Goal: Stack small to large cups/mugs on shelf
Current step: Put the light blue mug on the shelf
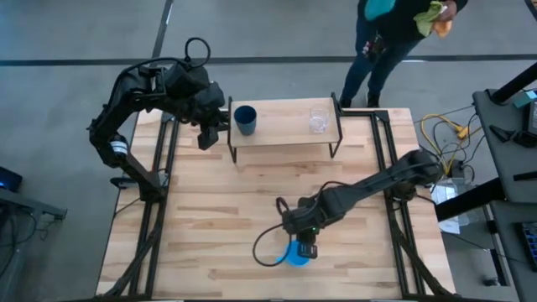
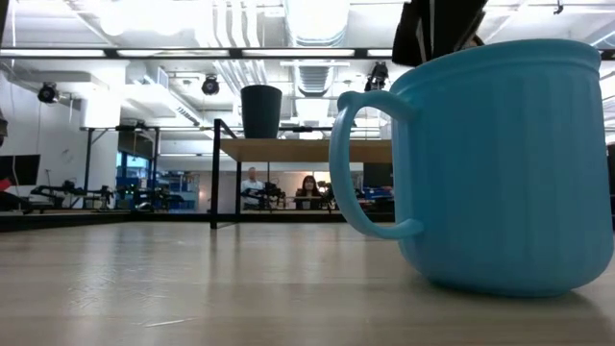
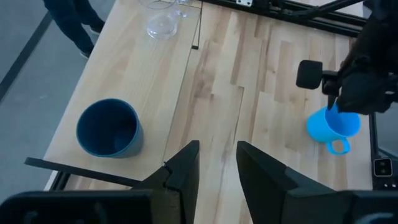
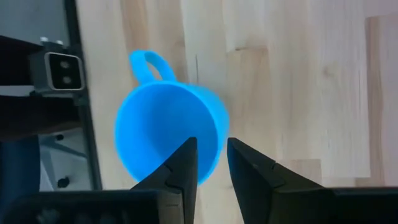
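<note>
Mug [image 1: 294, 254] in bright blue stood upright near the worktop's [image 1: 210, 210] front edge, and the right hand [image 1: 306, 249] was above its rim, fingers slightly apart. Back on the shelf [image 1: 281, 126] sat the navy cup [image 1: 245, 118] and clear glass [image 1: 318, 121], well apart. Left hand [image 1: 206, 137] hovered off the shelf's end beside the navy cup, fingers parted, holding nothing.

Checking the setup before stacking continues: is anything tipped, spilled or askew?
Nothing stands out. The dark navy blue cup and small clear glass stand upright on the light-wood shelf; the bright blue handled mug sits upright on the table under the right gripper.
</note>
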Controlling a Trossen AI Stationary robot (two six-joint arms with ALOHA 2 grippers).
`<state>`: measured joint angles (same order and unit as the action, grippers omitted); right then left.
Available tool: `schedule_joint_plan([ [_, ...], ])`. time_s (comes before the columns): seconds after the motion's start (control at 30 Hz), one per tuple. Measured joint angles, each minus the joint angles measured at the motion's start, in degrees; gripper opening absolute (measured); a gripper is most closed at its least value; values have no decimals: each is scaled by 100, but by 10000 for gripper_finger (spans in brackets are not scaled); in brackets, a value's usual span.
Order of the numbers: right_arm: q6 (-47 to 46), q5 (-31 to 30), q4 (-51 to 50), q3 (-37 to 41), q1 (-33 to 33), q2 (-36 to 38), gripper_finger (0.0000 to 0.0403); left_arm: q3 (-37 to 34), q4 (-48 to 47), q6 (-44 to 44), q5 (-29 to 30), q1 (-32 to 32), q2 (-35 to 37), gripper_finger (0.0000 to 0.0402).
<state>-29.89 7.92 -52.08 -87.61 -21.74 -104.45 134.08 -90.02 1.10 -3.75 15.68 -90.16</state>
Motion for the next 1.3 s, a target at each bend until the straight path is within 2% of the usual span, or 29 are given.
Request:
schedule_joint_plan([
  [0.23,-11,2,-2,4,2,-266,84,-4,0,-57,-2,0,0,93],
  [0.77,31,15,20,98,2,-253,84,-31,7,-31,-2,2,-2,93],
  [1.3,11,11,738,632,-13,-253,84,-47,202,12,-2,2,-2,93],
])
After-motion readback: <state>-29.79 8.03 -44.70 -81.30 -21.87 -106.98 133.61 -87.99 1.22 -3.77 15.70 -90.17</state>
